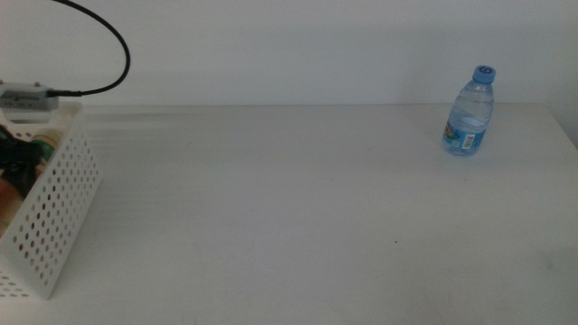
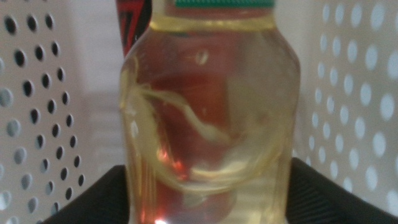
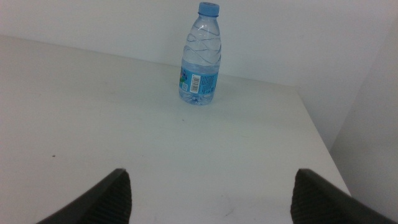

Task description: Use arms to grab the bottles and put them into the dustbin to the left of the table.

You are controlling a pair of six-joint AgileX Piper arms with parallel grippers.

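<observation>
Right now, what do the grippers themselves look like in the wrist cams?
Left gripper: two matte black jaws, only their upper edges showing, sloping up like shoulders. Right gripper: two matte black jaws with rounded tips and a slightly grainy surface. No markings, cables or sleeves visible on either. The middle view shows neither arm clearly.

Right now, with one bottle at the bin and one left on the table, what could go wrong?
1. The left end effector is letting go of the yellow tea bottle between the dustbin walls, against a red can; on release it may wedge or tip.
2. The water bottle stands upright near the table corner; the open right end effector could topple it over the edge.
</observation>
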